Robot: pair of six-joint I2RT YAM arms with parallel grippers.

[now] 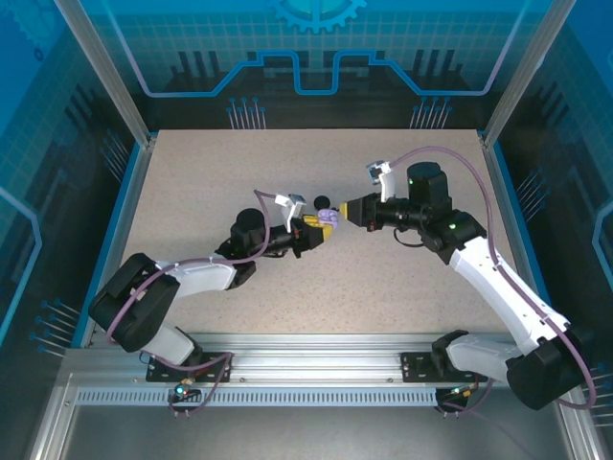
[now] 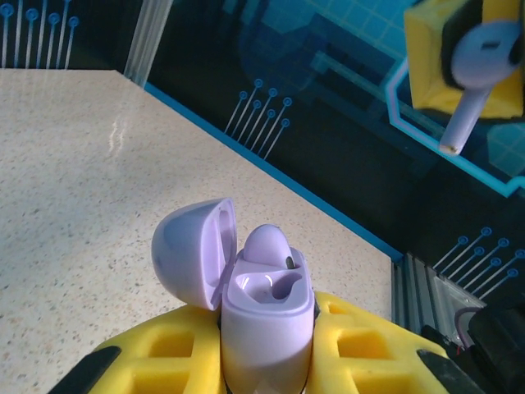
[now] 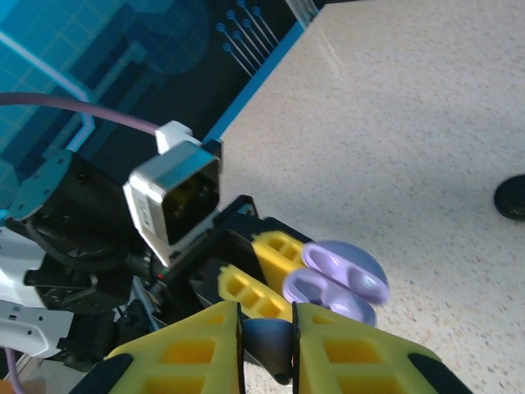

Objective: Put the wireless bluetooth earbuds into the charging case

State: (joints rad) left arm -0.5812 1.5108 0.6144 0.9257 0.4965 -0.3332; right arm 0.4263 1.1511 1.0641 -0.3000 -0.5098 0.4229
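Observation:
My left gripper (image 2: 267, 322) is shut on the lavender charging case (image 2: 267, 300) and holds it upright above the table, with its lid (image 2: 190, 250) swung open to the left. One lavender earbud (image 2: 267, 244) sits in the far socket; the near socket is bare. My right gripper (image 2: 459, 57) hangs above and to the right of the case, shut on a second lavender earbud (image 2: 476, 70) whose stem points down. In the right wrist view that earbud (image 3: 271, 343) is pinched between my yellow fingers (image 3: 189, 357), just short of the open case (image 3: 336, 283). From above, the two grippers (image 1: 321, 233) (image 1: 347, 212) meet at the case (image 1: 329, 217).
A round black case (image 1: 323, 201) lies on the speckled table (image 1: 211, 182) just behind the two grippers, and shows again as a dark disc (image 3: 513, 197). Blue-lit panels wall the table's left, back and right edges.

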